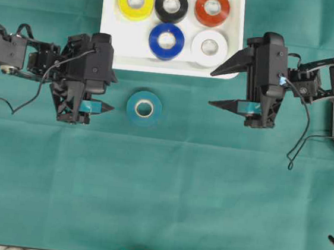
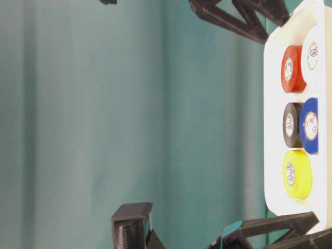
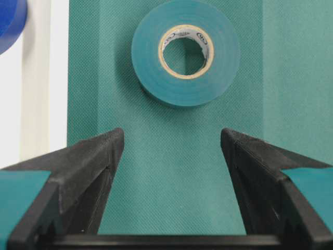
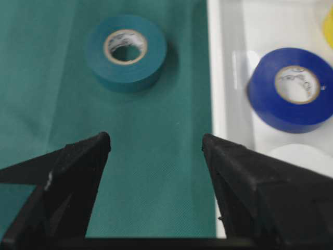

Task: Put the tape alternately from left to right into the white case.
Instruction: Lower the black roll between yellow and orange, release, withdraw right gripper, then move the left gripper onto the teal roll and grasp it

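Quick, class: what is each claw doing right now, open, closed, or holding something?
Left claw: open, holding nothing; the teal tape roll lies on the cloth ahead of it.
Right claw: open, holding nothing.

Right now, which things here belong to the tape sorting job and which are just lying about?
Job:
teal roll, on the cloth
yellow roll, black roll, orange-red roll, blue roll, white roll, all in the white case

Lying about:
green cloth
loose cable

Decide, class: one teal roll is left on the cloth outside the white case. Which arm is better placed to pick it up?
Left. The left gripper is open, closer to the teal roll and pointing at it; the right gripper sits farther off.
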